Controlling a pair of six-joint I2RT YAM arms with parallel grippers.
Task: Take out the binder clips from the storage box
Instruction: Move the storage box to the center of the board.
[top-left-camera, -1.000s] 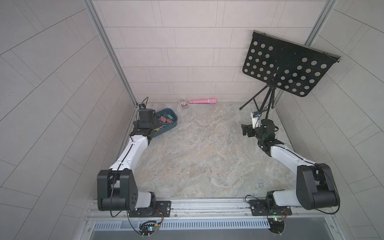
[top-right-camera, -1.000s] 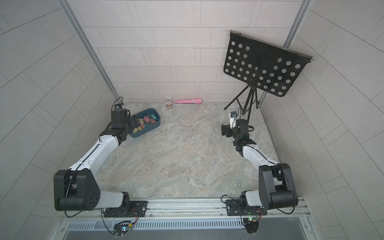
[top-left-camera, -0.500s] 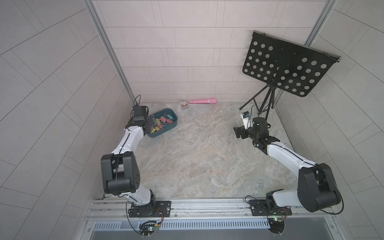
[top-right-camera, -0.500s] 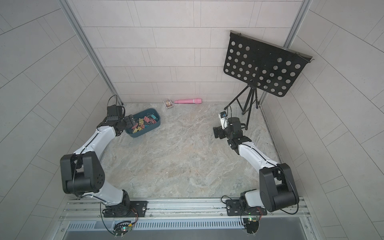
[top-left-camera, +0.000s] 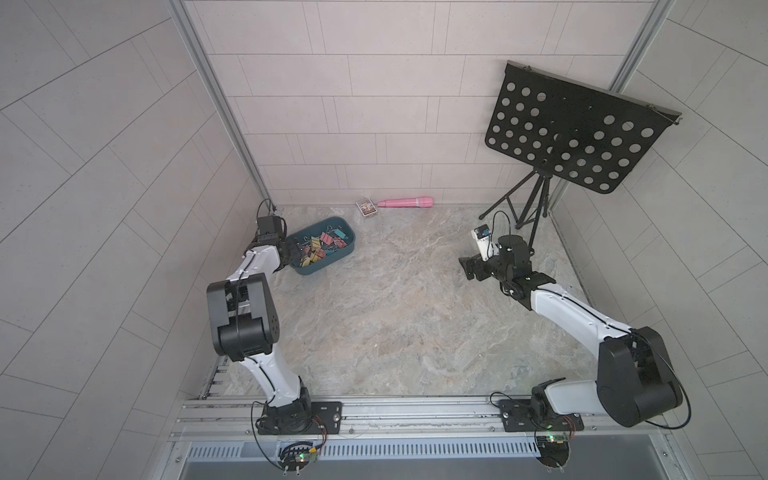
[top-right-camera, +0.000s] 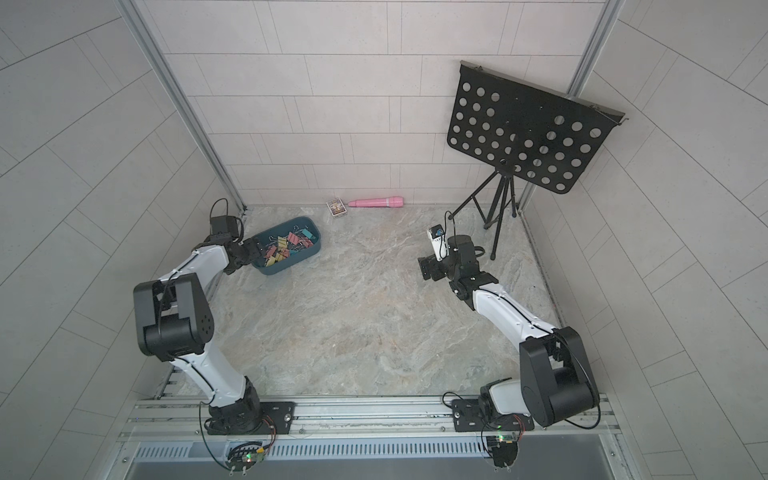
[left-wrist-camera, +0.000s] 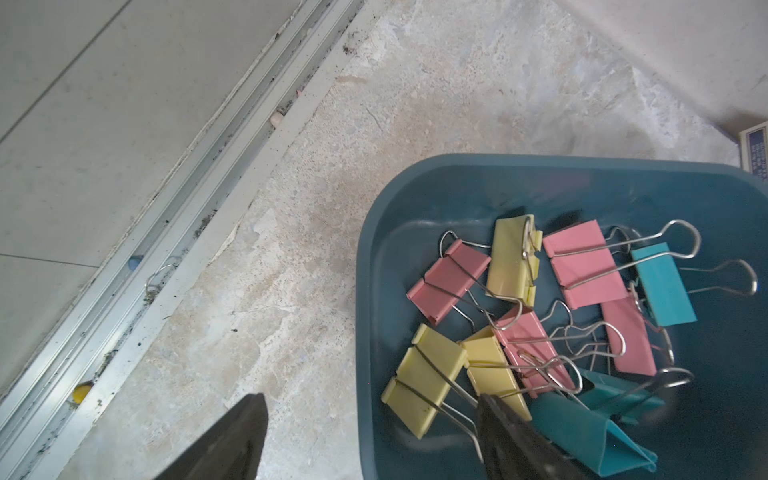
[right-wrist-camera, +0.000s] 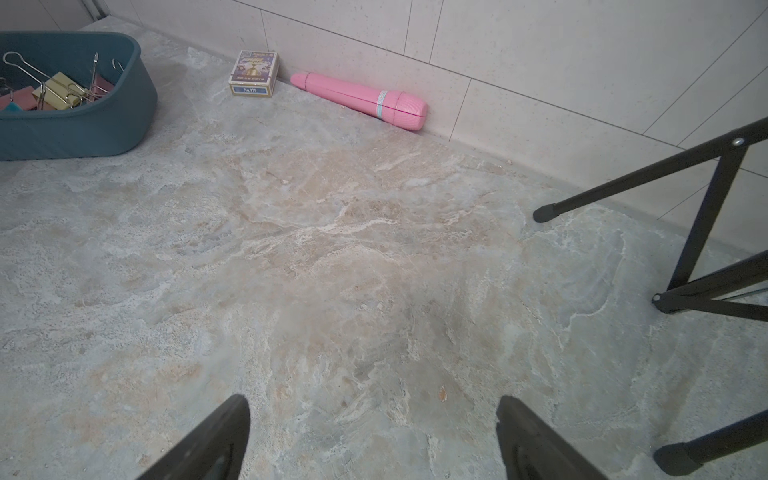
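Observation:
The storage box is a dark teal tub at the far left of the floor, close to the wall. Pink, yellow and teal binder clips lie tangled inside it. My left gripper is open at the box's left end, straddling its rim. One finger hangs over the floor, the other over a yellow clip's wire handle. My right gripper is open above bare floor at the right, holding nothing.
A pink cylinder and a small printed card box lie against the back wall. A black music stand stands on tripod legs at the back right. An aluminium rail runs along the left wall.
My left wrist has pulled back from over the box to its left end, with the elbow moved forward and lower. My right gripper has moved left, toward the middle of the floor.

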